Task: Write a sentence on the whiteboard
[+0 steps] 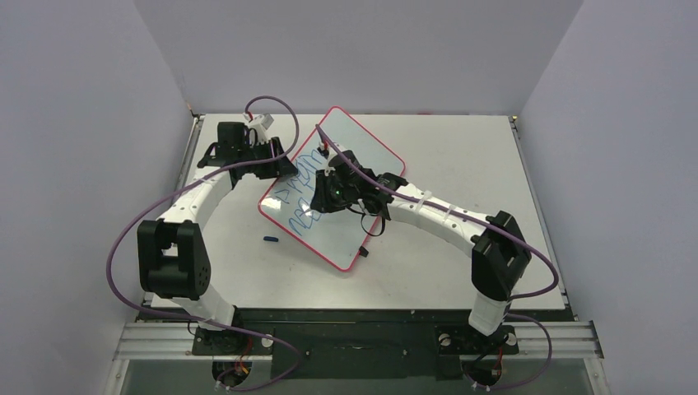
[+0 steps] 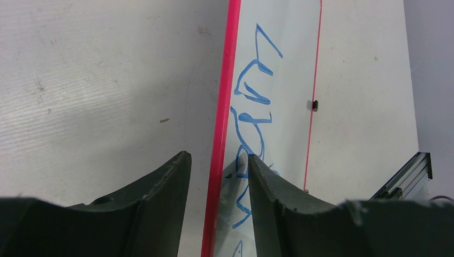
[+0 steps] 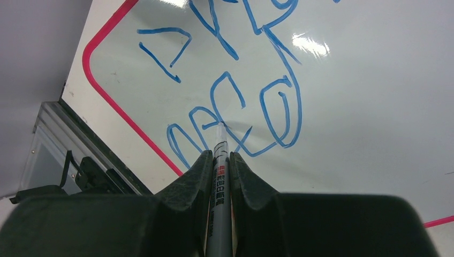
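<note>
The whiteboard (image 1: 370, 156), white with a thin red rim, lies turned cornerwise on the table. Blue sentence (image 1: 300, 193) strokes run in two rows along its left part, and show close up as wobbly letters (image 3: 235, 96). My right gripper (image 3: 220, 153) is shut on a grey marker (image 3: 218, 187) whose tip touches the board among the lower row of letters. My left gripper (image 2: 218, 155) is open and straddles the board's red rim (image 2: 225, 96). One finger is over the table and the other over the written board surface (image 2: 289, 64), with a gap on each side of the rim.
A small blue marker cap (image 1: 270, 239) lies on the table just left of the board's near-left edge. A black clip (image 1: 363, 252) sits on the board's near edge. Grey walls enclose the table on three sides. A metal rail (image 1: 362, 337) runs along the near edge.
</note>
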`<state>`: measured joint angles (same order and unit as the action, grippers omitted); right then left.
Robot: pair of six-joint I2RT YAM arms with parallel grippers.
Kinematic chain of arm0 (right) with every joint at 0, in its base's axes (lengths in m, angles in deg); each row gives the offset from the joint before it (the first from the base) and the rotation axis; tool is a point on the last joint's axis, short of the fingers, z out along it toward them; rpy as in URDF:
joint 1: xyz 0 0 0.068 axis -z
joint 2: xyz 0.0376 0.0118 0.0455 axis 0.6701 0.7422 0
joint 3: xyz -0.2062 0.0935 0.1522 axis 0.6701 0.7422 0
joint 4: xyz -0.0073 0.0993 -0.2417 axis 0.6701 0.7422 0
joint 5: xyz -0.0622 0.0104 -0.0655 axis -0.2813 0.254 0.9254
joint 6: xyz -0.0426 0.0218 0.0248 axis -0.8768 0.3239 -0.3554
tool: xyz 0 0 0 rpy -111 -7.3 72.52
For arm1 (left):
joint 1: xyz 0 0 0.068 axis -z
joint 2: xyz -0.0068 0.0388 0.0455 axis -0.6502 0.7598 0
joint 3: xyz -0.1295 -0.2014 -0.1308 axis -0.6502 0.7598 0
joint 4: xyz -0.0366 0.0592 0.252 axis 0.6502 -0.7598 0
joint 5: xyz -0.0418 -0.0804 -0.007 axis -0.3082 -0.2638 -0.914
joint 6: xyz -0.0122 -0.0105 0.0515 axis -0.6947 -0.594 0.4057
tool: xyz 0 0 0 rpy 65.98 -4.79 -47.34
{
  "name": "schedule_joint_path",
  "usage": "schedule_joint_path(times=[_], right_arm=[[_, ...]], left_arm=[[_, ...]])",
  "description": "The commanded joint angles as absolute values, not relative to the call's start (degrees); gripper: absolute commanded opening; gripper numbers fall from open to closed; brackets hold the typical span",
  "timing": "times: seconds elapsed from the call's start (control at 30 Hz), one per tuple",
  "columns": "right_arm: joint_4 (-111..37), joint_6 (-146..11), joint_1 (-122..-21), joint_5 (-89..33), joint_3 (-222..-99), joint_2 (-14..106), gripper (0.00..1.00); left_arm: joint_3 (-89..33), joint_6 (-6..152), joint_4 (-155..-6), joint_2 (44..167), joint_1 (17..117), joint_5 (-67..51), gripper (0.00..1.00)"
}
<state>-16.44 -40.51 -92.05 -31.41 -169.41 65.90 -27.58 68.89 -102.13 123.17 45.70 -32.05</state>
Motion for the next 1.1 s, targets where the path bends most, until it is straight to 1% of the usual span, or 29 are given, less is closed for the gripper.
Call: schedule_joint_path(times=[0.0,1.07], right_arm=[[-19.47,-40.15,-92.15,-29.91,-171.83,66.14,0.00],[-19.46,-40.19,-89.64,-28.67,-171.74,68.46,0.00]], left_arm=[[-27.63,68.95,-99.47,122.08,45.48,-33.58,0.40],[-26.95,69.64,-99.39,121.01,45.99,-33.95,0.40]])
